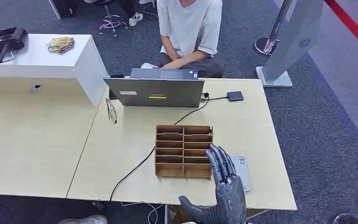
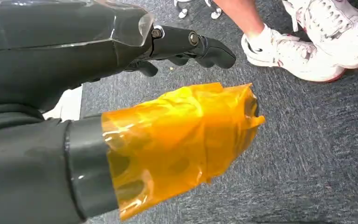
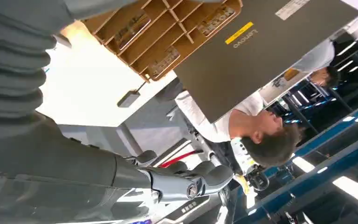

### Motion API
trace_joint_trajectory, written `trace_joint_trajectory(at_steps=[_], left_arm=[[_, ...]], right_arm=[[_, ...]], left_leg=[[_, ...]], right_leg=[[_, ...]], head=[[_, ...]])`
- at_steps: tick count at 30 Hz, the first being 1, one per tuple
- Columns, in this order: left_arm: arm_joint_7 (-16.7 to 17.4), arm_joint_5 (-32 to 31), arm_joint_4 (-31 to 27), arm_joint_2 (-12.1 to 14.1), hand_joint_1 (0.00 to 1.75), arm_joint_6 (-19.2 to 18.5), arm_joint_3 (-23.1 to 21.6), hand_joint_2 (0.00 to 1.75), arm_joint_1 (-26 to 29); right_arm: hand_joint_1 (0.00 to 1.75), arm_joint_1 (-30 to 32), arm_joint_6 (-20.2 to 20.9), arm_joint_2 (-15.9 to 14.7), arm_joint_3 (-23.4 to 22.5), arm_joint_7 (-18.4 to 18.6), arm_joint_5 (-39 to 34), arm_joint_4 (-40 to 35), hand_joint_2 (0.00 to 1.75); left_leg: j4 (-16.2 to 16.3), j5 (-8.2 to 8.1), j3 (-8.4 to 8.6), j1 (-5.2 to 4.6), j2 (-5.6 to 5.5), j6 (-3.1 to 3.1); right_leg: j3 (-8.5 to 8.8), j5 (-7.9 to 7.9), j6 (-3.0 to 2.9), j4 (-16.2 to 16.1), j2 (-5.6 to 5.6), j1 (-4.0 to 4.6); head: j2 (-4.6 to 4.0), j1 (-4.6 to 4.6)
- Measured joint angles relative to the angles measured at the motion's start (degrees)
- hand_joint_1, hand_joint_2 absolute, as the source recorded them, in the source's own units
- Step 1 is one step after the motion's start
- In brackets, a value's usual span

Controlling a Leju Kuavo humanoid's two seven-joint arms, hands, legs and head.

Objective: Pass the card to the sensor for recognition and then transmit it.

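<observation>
right hand [image 1: 223, 179], fingers spread and empty, lower centre of frame over the front right corner of the slotted wooden card rack [image 1: 183, 150], cards lying in its slots; left hand [image 2: 186, 46] hanging, fingers extended, empty; advice: reach one slot, pinch one card squarely.

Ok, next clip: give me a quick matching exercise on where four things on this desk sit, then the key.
Things:
1. laptop
2. glasses
3. wooden rack
4. right hand

Places:
A. at the near desk edge, beside the rack
B. far side, in front of the seated person
C. middle of the desk
D. left of the laptop

Pairs: 1-B, 2-D, 3-C, 4-A
</observation>
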Motion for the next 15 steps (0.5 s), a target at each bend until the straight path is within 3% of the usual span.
trace_joint_trajectory(at_steps=[15], left_arm=[[0.0,-0.59,0.0,0.24,0.0,-0.59,0.0,0.0,0.0]], right_arm=[[0.0,-0.35,-0.04,1.22,-0.63,3.78,6.73,2.88,1.75]], left_leg=[[0.0,0.0,0.0,0.0,0.0,0.0]], right_leg=[[-0.01,0.0,0.0,0.0,0.0,0.0]], head=[[0.0,0.0]])
